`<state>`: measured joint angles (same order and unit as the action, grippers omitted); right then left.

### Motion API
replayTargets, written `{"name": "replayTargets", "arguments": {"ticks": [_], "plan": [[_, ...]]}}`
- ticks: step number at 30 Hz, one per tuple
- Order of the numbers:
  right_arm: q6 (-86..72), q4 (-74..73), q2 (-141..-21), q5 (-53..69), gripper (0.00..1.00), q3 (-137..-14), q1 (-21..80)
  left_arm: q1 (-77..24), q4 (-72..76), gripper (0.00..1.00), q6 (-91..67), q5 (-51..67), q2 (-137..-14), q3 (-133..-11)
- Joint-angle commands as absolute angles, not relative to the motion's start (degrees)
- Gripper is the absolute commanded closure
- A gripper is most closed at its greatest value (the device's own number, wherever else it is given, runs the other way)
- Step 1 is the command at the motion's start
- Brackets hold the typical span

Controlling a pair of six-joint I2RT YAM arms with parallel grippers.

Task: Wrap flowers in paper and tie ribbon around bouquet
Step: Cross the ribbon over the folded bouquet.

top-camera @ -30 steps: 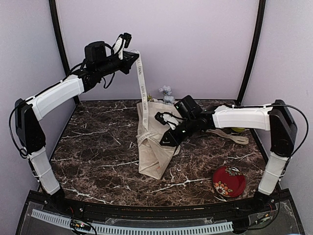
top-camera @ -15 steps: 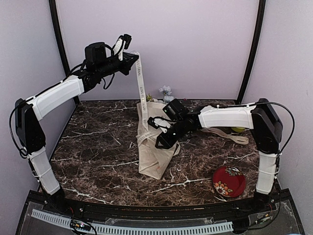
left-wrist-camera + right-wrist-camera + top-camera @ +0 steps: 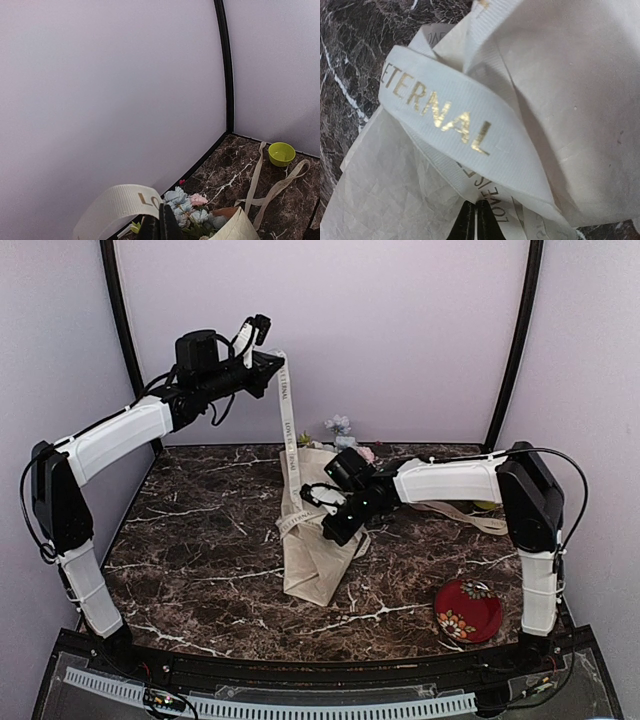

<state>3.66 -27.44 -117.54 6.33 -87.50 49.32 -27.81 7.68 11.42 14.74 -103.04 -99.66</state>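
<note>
The left tool is raised high above the desk, its jaws pinched narrow on one end of the ribbon. From this tool the strip hangs steeply down to the bouquet, which lies below it and to its right. In the left wrist view the ribbon arches over the closed left tool, with the flowers just beneath.

The right tool sits low against the bouquet's middle, jaws closed to a slit. In its own view, the right tool has its tips pressed together right at a lettered strand, and a band of ribbon reading ETERNAL loops across the paper straight ahead. I cannot tell whether a strand is caught between the tips.

The flowers show at the cone's far end, beyond the right tool. Behind that arm stands a green bowl; a red dish lies nearer its base.
</note>
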Motion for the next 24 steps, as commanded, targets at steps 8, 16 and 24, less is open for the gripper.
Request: {"name": "replayTargets", "arguments": {"ticks": [8, 16, 24], "plan": [[5.02, -34.74, -110.17, 13.98, 1.00, -88.24, 50.02, -26.83, 8.09, 1.00, 12.65, 13.27, -99.05, -95.90], [9.65, -48.73, -106.40, 27.62, 1.00, -92.19, 49.80, -26.64, 7.89, 1.00, 12.78, 12.17, -97.72, -90.15], [3.61, -37.67, -106.67, 41.46, 1.00, -99.98, 46.59, -26.65, 8.28, 1.00, 11.57, 10.73, -97.18, -84.98]]}}
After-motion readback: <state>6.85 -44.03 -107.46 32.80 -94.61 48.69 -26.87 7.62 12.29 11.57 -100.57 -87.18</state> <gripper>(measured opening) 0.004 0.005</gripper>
